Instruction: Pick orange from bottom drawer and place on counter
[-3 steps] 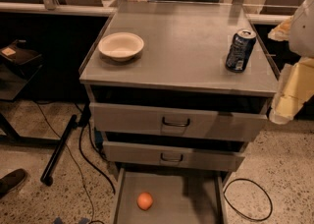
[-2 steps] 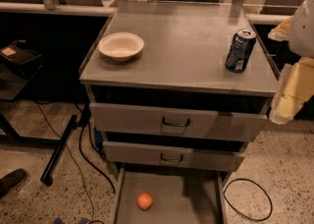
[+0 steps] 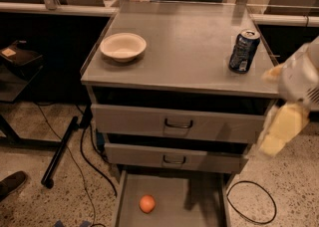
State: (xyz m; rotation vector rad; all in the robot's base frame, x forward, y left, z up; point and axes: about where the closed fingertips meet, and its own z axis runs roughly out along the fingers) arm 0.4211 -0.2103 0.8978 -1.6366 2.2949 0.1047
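The camera view looks down on a grey metal cabinet. Its counter (image 3: 189,47) is a flat, dull, roughly square sheet with slightly raised side edges. On the left of the counter stands a cream bowl (image 3: 123,46), round and shallow with a smooth rim, and nothing shows inside it. Near the right edge stands an upright dark blue drink can (image 3: 244,51), a cylinder with a bright metal top.

Below the counter the top drawer (image 3: 134,121) and the middle drawer (image 3: 132,155) each show a plain grey front with a dark loop handle at the centre. The bottom drawer (image 3: 199,206) is pulled out toward the camera. It is a shallow tray with a flat floor and low side walls. The orange (image 3: 147,204), small, round and smooth-skinned, lies alone on that floor, left of the middle.

The gripper (image 3: 280,132) hangs at the right of the cabinet, level with the drawer fronts. It is a pale yellowish blocky shape under a white rounded arm segment, well apart from the orange. It is open, and nothing is seen in its grasp.

The speckled floor (image 3: 40,206) carries dark cables (image 3: 85,151) to the left and a cable loop (image 3: 271,206) to the right.
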